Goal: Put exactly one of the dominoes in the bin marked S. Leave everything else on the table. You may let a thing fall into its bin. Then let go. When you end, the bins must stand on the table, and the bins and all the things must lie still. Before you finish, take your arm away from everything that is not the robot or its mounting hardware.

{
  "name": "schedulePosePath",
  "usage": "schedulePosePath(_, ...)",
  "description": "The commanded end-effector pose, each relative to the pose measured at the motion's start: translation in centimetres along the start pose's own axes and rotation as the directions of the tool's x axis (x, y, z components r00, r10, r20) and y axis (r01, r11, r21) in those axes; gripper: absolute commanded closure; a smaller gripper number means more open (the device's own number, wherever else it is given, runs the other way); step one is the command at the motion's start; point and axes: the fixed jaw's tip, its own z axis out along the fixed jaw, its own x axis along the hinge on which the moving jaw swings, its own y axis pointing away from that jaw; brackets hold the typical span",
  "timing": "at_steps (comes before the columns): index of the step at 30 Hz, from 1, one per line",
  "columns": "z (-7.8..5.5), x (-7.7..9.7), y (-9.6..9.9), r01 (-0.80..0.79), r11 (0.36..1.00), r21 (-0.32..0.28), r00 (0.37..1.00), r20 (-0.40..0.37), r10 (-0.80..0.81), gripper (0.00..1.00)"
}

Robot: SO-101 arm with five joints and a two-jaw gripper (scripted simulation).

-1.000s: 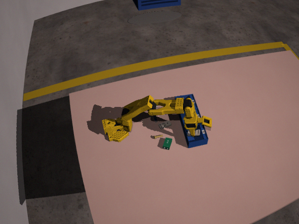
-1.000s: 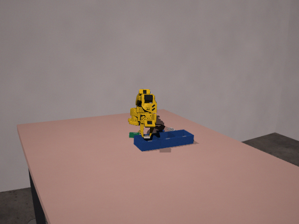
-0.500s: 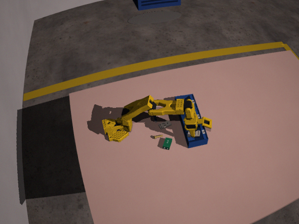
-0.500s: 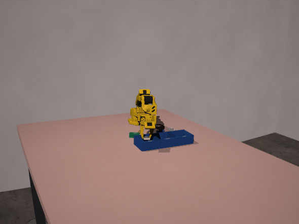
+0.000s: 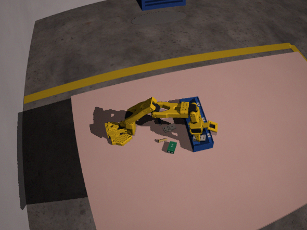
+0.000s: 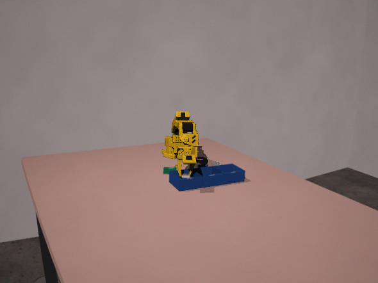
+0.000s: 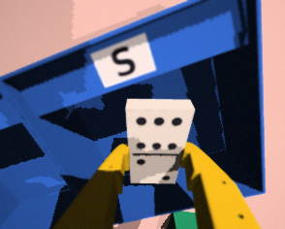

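My yellow gripper (image 7: 154, 170) is shut on a white domino (image 7: 157, 140) with black dots and holds it low inside the end compartment of the blue bin (image 5: 198, 125), the one with the white S label (image 7: 123, 61). In the top and exterior views the gripper (image 5: 198, 136) points down into that near end of the bin (image 6: 206, 175). A second, grey domino (image 5: 169, 128) lies flat on the pink table between the arm and the bin.
A green block (image 5: 171, 147) and a small tan piece (image 5: 162, 140) lie on the table left of the bin. The green block also shows at the wrist view's bottom edge (image 7: 183, 220). The arm's base (image 5: 118, 132) stands further left.
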Motion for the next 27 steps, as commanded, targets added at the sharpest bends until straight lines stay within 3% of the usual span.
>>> schedulePosePath(1,-1.91,-1.31,-0.18,-0.003,1.000,-0.001,0.996,0.093,0.003,1.00)
schedulePosePath(27,-0.99,-1.13,-0.18,-0.003,1.000,0.000,0.996,0.093,0.003,1.00)
